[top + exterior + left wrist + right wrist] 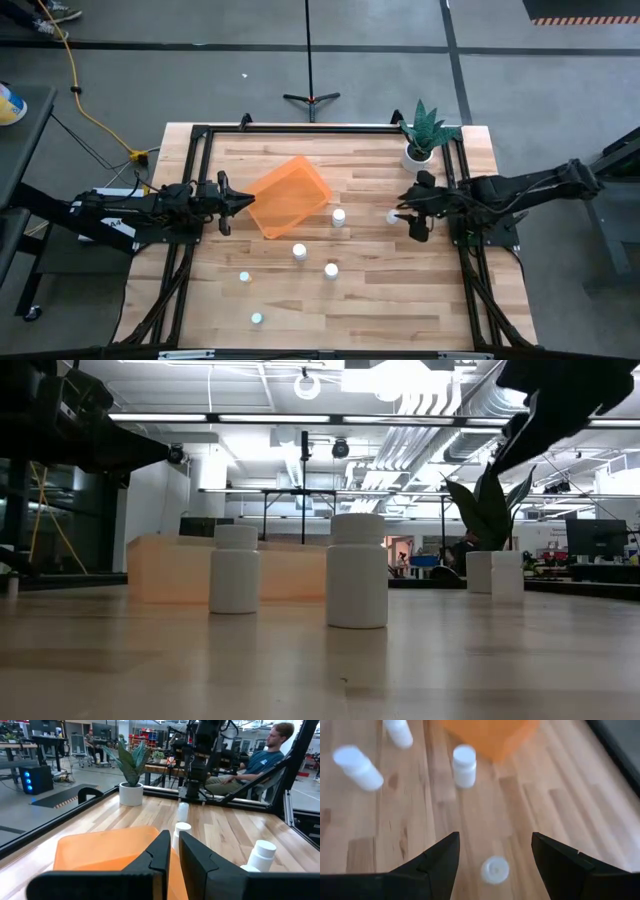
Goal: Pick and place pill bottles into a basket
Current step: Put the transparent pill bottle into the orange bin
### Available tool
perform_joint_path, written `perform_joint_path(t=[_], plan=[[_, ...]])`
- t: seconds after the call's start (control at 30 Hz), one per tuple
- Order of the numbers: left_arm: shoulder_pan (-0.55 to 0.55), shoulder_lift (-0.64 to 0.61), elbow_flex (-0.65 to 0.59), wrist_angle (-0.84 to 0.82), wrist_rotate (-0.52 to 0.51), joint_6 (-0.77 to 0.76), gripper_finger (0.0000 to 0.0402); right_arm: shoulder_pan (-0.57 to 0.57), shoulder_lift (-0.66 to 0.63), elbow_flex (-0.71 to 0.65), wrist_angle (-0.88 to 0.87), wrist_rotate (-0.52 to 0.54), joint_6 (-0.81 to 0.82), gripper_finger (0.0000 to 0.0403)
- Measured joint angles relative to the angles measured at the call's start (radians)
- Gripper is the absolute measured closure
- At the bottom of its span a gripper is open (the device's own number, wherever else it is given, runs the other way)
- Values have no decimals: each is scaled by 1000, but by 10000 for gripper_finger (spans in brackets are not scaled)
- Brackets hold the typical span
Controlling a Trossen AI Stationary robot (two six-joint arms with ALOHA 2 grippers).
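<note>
Bottle (494,869) stands upright on table below open right gripper (494,857) fingers.

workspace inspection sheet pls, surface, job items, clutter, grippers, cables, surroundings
surface: wooden table, dark frame round it.
job's things: orange basket empty, lying askew; six pill bottles standing loose on the wood, none in the basket.
clutter: potted plant at the table's far right corner.
grippers: left gripper at the basket's left edge, nearly shut, holding nothing; right gripper open above the rightmost pill bottle.
cables: yellow cable across the floor at left.
surroundings: stand base behind the table; seated person beyond it.
</note>
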Motion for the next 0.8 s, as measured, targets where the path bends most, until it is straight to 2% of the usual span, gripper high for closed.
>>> perform_joint_path(t=[0.27,0.6,0.8], plan=[[0,0,0,0,0,0,328,0,126,0,-2,-33,3,165],[0,0,0,0,0,0,328,-1,232,0,-44,-15,10,165],[0,0,0,0,0,0,328,-1,286,0,-41,30,11,165]])
